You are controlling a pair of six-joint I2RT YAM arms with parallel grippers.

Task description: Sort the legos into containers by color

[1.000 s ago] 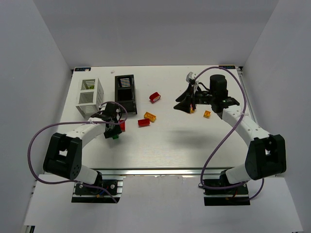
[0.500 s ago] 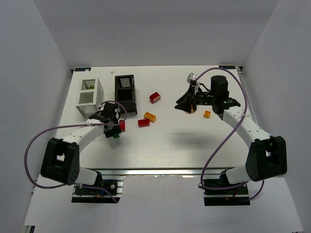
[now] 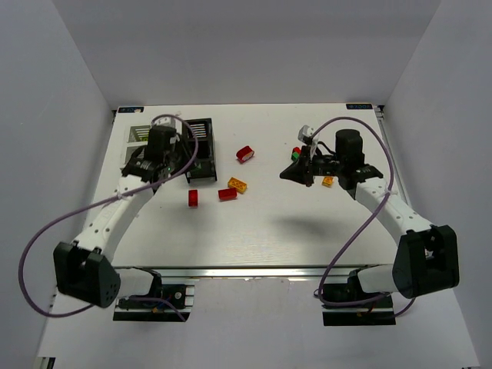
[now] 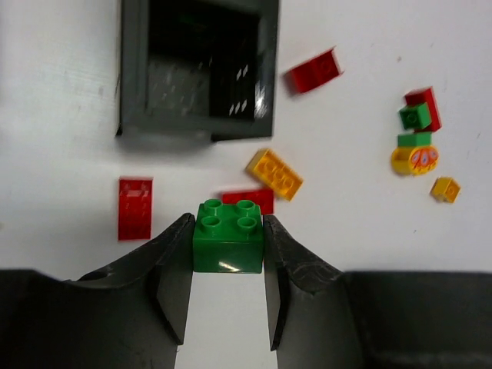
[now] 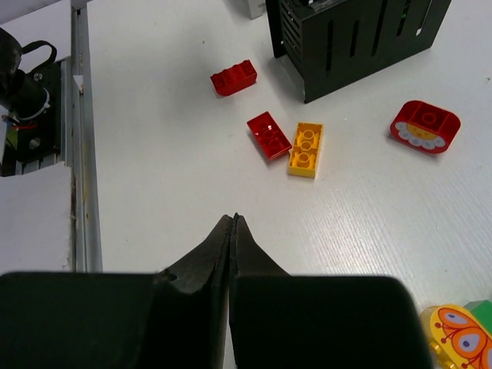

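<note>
Green brick gripped by the left gripper, right gripper closed on nothing.

The dark green brick (image 4: 227,244) is clamped, studs up, between the two fingers of the left gripper (image 4: 227,223) and is held above the table (image 4: 61,154), near the black bin (image 4: 131,77). The white bin (image 3: 137,135) is partly hidden behind the left arm. Under the held brick, a red brick (image 4: 135,207) and an orange-yellow brick (image 4: 274,173) are seen lying on the table, right next to each other. The right gripper (image 5: 233,224) is pressed fully together, fingers touching, with nothing between them. The round yellow-orange piece (image 5: 460,329) is seen just beside it, at the corner of the right wrist view.
</note>
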